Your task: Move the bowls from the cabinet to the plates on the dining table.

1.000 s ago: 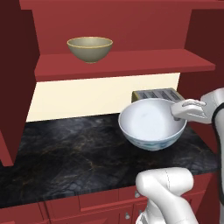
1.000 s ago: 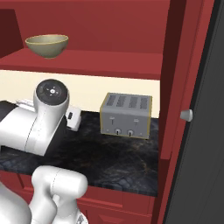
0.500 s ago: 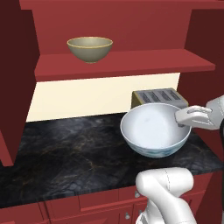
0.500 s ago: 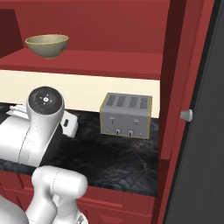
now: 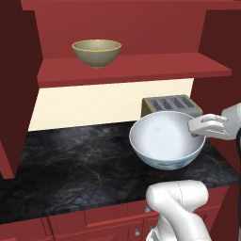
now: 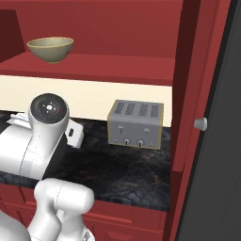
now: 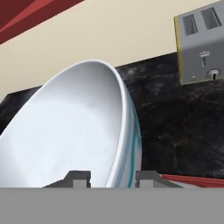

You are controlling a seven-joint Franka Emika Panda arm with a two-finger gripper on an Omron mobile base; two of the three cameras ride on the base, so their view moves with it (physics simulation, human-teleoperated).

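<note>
White bowl [image 5: 167,141]: clear of counter [image 5: 70,164], ready to carry.
Gripper [image 7: 113,177]: clamped on its right rim.
Tan bowl [image 5: 97,52]: shelved, awaiting pickup.

Patterned bowl [image 5: 167,141] is held above the counter [image 5: 70,164], in front of the toaster [image 5: 170,104], its rim between the gripper [image 7: 113,177] fingers. Second bowl [image 5: 96,52] sits on cabinet shelf [image 5: 141,68], upper left

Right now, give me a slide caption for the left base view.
Gripper pinching the white bowl's rim above the counter, olive bowl on the cabinet shelf.
</note>
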